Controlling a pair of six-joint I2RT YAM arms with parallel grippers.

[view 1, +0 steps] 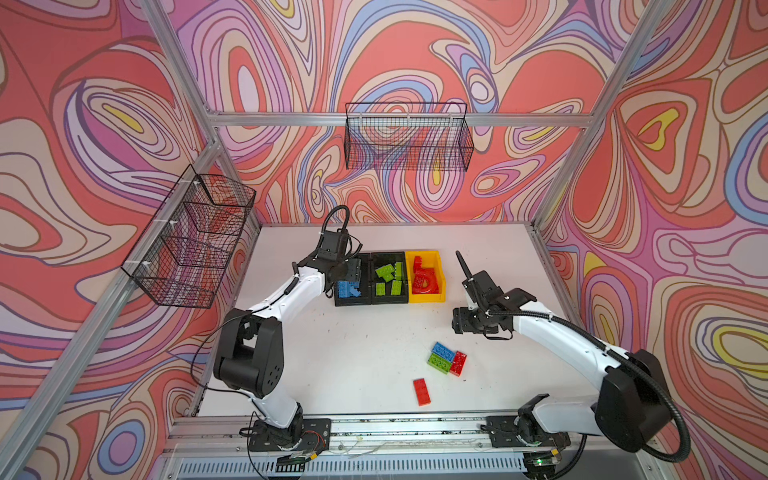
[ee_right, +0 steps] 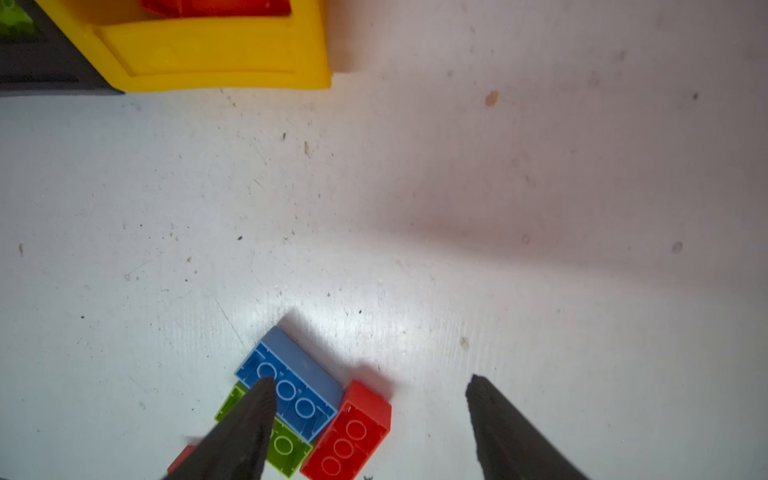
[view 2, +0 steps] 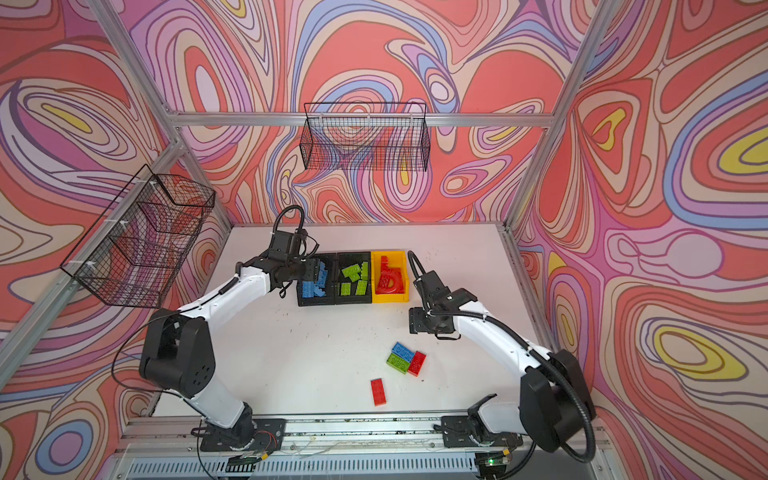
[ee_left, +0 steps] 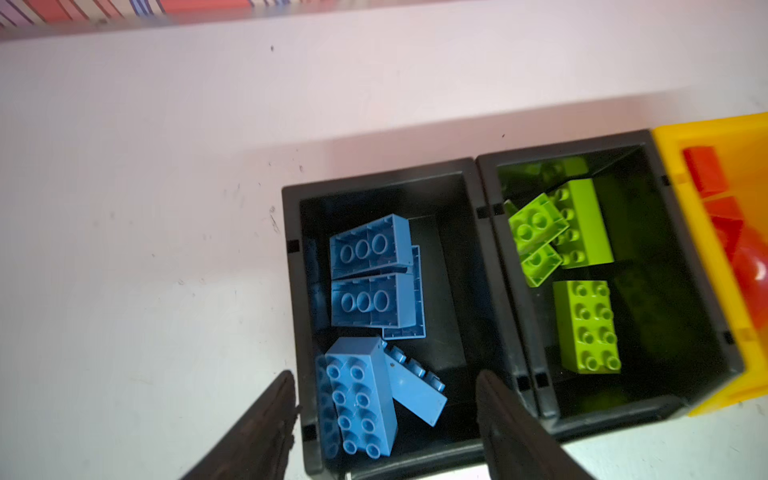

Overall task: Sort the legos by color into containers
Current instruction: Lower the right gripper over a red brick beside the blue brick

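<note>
Across bin row [view 1: 388,300]: blue legos [view 1: 348,289], green legos [view 1: 384,272], red legos [view 1: 424,282].

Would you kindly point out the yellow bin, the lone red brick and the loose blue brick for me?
yellow bin [view 1: 426,297]: in a top view, on its front wall.
lone red brick [view 1: 422,391]: in a top view, middle of its top face.
loose blue brick [ee_right: 293,392]: right wrist view, middle of its upward face.
</note>
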